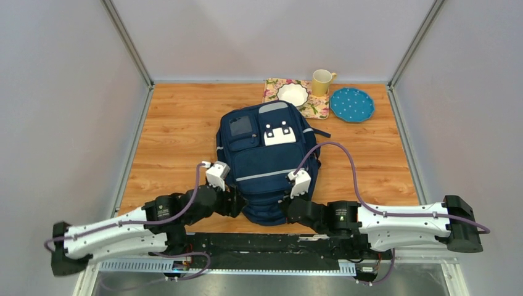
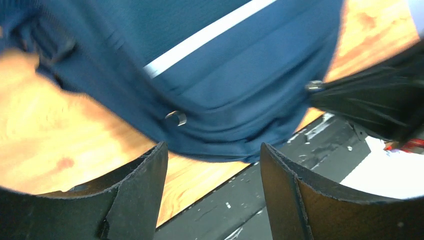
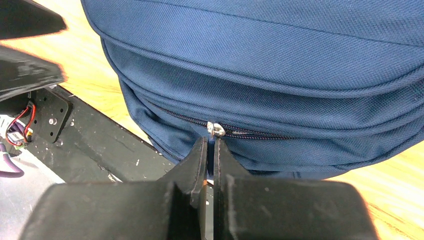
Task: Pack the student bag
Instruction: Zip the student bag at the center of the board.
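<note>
A: Item one, the task's thing?

B: Large navy blue fabric backpack (image 1: 268, 166) with grey stripes and a white dotted patch. It lies flat, front up, at the middle of the wooden table (image 1: 172, 135), its near end towards the arm bases.

A: Grippers?

B: Right gripper (image 3: 210, 142): fingers pressed together at the bag's near end, pinching what appears to be the pull tab of a small silver metal zip slider (image 3: 216, 129), which sits right at the fingertips. Left gripper (image 2: 212, 150): fingers spread wide and holding nothing, at the bag's near left end.

A: Other stock?

B: At the far edge, well apart from the grippers: a pale yellow ceramic mug (image 1: 321, 81), a white scalloped bowl (image 1: 292, 94) on a floral fabric mat (image 1: 317, 110), and a blue dotted plate (image 1: 351, 104).

A: Progress?

B: The zip teeth look closed beside the slider. The contents are not visible. No books or stationery lie outside. In my judgement the work is at a zip step, and whether the filling is done or yet to begin cannot be told.
</note>
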Robot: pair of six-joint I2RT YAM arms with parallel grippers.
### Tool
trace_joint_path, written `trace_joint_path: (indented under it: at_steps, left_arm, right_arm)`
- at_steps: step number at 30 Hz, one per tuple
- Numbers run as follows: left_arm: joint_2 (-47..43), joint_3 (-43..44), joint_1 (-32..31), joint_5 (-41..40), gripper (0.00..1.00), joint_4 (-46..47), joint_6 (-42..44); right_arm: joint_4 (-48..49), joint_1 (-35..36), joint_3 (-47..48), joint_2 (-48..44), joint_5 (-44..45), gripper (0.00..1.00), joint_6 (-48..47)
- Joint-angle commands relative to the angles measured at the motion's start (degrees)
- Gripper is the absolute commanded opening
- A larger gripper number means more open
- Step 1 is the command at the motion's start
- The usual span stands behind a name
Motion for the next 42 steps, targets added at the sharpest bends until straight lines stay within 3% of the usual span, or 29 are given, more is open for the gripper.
trace_joint_path:
  at_steps: [1,3,4,5,7,12,15,18,24,33,36,39,40,42]
  left_arm:
    - [10.73,11.45,-19.01,-30.37,0.74,-1.76,5.31]
    - [17.00,17.07,-23.24,-36.17,0.75,-5.52,0.25]
    - [21.21,19.18,-25.43,-38.37,0.77,-13.64,-4.57]
    - [22.12,21.47,-26.32,-42.39,0.83,-17.46,-15.32]
    - [20.04,19.83,-28.00,-44.27,0.90,-17.70,-23.57]
    - [6.60,-0.37,-28.00,-42.61,0.93,9.78,-19.56]
    - [-1.67,-7.68,-28.00,-42.70,0.92,15.88,-19.56]
    - [-3.28,-7.96,-28.00,-42.70,0.92,13.12,-20.78]
    - [3.14,-6.72,-28.00,-42.17,0.92,15.02,-25.88]
    - [1.92,-12.87,-27.92,-41.73,0.68,23.01,-29.84]
    - [4.10,-11.56,-27.22,-40.77,0.67,21.09,-30.36]
    - [7.26,-9.02,-26.95,-39.36,0.82,19.87,-30.01]
    - [7.80,-8.40,-26.86,-39.88,0.94,19.59,-30.80]
    - [8.24,-8.83,-25.20,-38.93,0.95,20.73,-31.33]
  right_arm:
    - [4.24,-0.25,2.55,-0.24,0.21,0.00,0.71]
    - [4.15,-0.26,2.64,-0.32,0.30,0.00,0.81]
    - [3.98,-0.25,2.64,-0.41,0.21,0.00,1.24]
    - [3.89,-0.17,2.64,-0.59,0.56,0.00,1.86]
    - [4.32,-0.25,2.11,-1.29,0.04,0.00,3.00]
    - [6.96,-0.34,0.88,-1.12,-1.73,0.00,4.24]
    - [6.26,-0.34,0.97,-0.85,-1.37,0.00,3.71]
    - [6.26,-0.26,0.62,-1.20,-0.85,0.00,3.53]
    - [6.09,-0.34,1.40,-1.21,-0.23,0.00,3.27]
    - [6.17,-0.34,2.02,-1.47,-1.20,0.00,3.44]
    - [6.26,-0.34,2.20,-1.29,-1.46,0.00,3.18]
    - [6.35,-0.34,2.55,-1.03,-1.81,0.00,2.74]
    - [6.35,-0.34,2.64,-0.94,-1.90,0.00,2.74]
    - [6.26,-0.26,2.90,-0.68,-1.99,0.00,2.74]
